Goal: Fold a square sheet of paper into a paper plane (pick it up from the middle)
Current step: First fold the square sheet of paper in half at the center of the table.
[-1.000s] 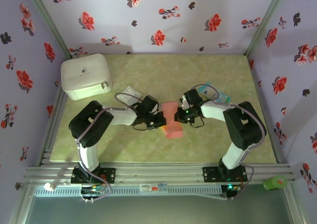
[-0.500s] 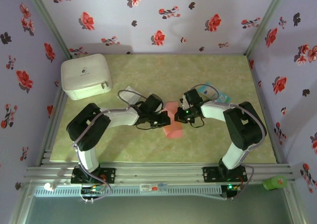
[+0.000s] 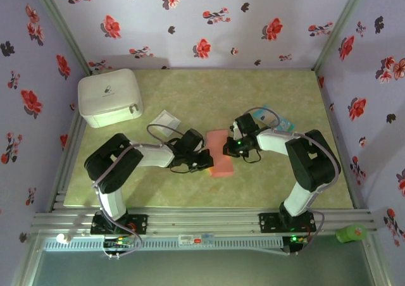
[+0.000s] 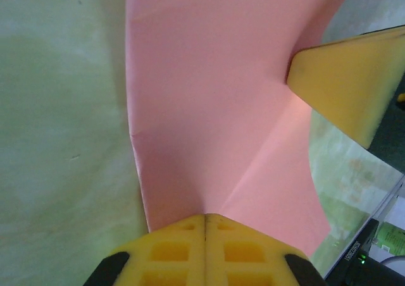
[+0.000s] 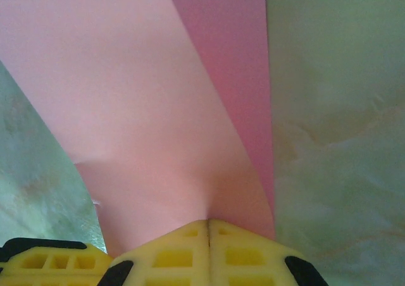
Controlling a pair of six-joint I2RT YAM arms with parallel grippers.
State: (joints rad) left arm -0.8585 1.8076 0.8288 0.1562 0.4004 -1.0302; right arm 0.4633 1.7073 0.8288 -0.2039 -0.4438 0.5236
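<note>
Left gripper (image 4: 204, 221) and right gripper (image 5: 207, 224) pinch opposite edges of the paper (image 3: 221, 164), well right of the box (image 3: 109, 96); thin, light and floppy, it likely wants gentle edge grips.

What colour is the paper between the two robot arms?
The paper is plain salmon pink; the left wrist view shows it best.

The square sheet of paper (image 3: 221, 164) — salmon-pink, creased, folded over itself — lies slightly bowed.
</note>
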